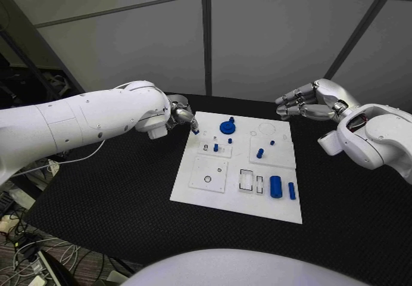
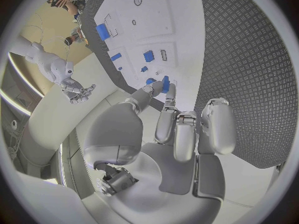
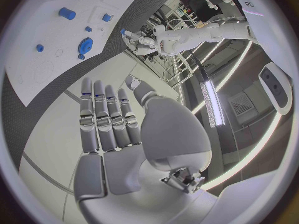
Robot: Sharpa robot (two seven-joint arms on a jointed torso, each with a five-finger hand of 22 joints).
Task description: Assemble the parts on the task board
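The task board is lying mid-table, with the parts spread over it: a round blue disc at the far edge, a blue cylinder near right, small pegs between. The left hand is hovering at the board's far-left corner, pinching a small blue peg between its fingertips. The right hand is waiting off the far-right corner, fingers loosely bent, grasping nothing. It looks like a placing step: next, that peg needs lining up over its hole, upright, before pressing.
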